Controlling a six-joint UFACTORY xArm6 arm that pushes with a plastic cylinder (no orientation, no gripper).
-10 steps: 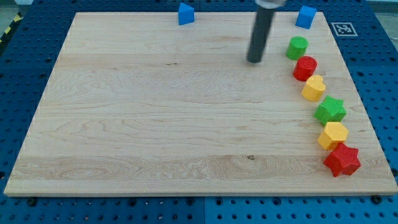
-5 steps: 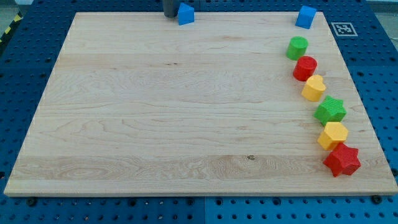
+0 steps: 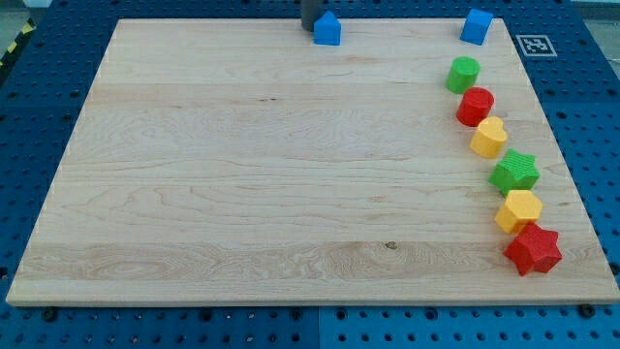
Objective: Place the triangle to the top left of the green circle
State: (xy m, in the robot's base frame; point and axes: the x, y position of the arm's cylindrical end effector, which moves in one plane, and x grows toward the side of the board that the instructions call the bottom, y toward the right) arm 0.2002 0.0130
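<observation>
The blue triangle (image 3: 327, 29) lies at the board's top edge, a little right of the middle. My tip (image 3: 308, 27) is just at its left side, touching or nearly touching it; only the rod's lowest part shows at the view's top. The green circle (image 3: 463, 74) lies near the board's right edge, well to the right of the triangle and slightly lower.
A blue cube (image 3: 476, 26) sits at the top right corner. Below the green circle a column runs down the right edge: red circle (image 3: 476, 106), yellow block (image 3: 489, 138), green star (image 3: 515, 173), yellow hexagon (image 3: 519, 210), red star (image 3: 532, 249). The wooden board (image 3: 242, 194) lies on a blue perforated table.
My tip went from left of the green circle up to the blue triangle's left side, then pushed the triangle to the right along the top edge.
</observation>
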